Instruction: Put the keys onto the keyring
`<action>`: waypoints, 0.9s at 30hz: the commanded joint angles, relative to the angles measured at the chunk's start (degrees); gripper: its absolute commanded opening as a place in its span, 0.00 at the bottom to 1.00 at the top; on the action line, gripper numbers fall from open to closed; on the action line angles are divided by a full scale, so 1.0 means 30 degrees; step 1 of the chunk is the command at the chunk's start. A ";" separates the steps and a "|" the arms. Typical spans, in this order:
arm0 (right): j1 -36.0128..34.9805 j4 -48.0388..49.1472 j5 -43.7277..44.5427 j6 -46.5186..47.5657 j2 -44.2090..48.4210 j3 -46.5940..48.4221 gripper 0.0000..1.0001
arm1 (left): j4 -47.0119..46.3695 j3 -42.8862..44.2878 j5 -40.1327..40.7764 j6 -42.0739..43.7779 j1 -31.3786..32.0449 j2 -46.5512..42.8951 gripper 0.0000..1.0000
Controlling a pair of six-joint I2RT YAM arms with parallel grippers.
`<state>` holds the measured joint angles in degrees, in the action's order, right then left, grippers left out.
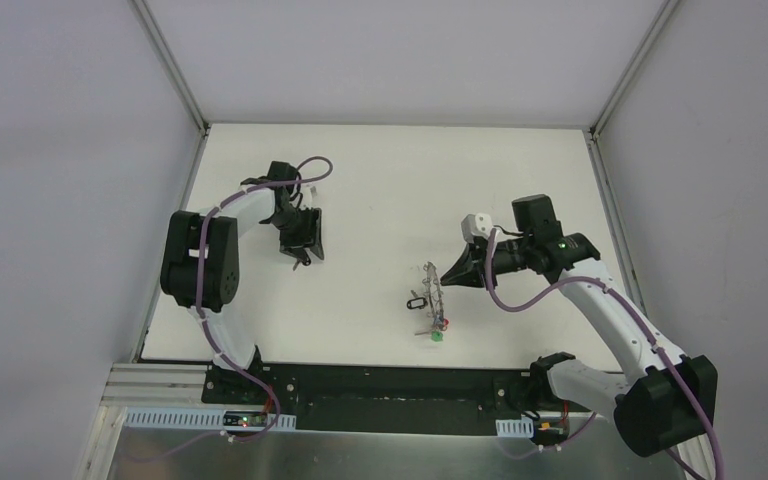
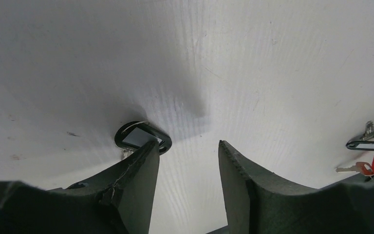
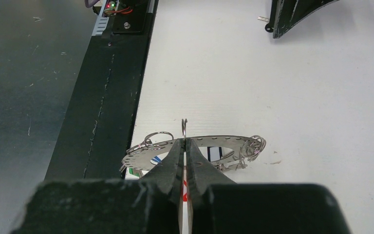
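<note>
The keyring (image 1: 434, 288) lies right of the white table's (image 1: 380, 180) middle, nearer its front edge, long axis running front to back, clamped in the right gripper's (image 1: 448, 277) closed fingers, while the left gripper (image 2: 187, 146), jaws apart, stands over a black-tagged key (image 2: 141, 136) well apart on the left.

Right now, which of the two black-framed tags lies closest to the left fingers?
The black-framed tag at the tip of the left fingers, alone on the table; the other black tag lies far off, beside the red key.
</note>
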<state>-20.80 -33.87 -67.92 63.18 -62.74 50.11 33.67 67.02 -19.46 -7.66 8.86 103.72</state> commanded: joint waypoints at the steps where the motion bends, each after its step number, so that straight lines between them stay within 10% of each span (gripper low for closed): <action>1: 0.0384 0.0833 -0.0856 -0.0325 0.0278 0.0006 0.00 | -0.0157 -0.0672 -0.0995 -0.1196 -0.0374 0.0508 0.50; 27: 0.1403 0.1623 -0.0827 -0.0877 0.0560 -0.0323 0.00 | -0.0329 -0.0203 -0.2698 0.1262 0.6801 -0.0965 0.52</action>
<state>-17.08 -31.29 -67.92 60.60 -62.50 49.78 32.82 67.37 -31.40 -9.10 30.04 106.28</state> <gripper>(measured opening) 0.008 0.504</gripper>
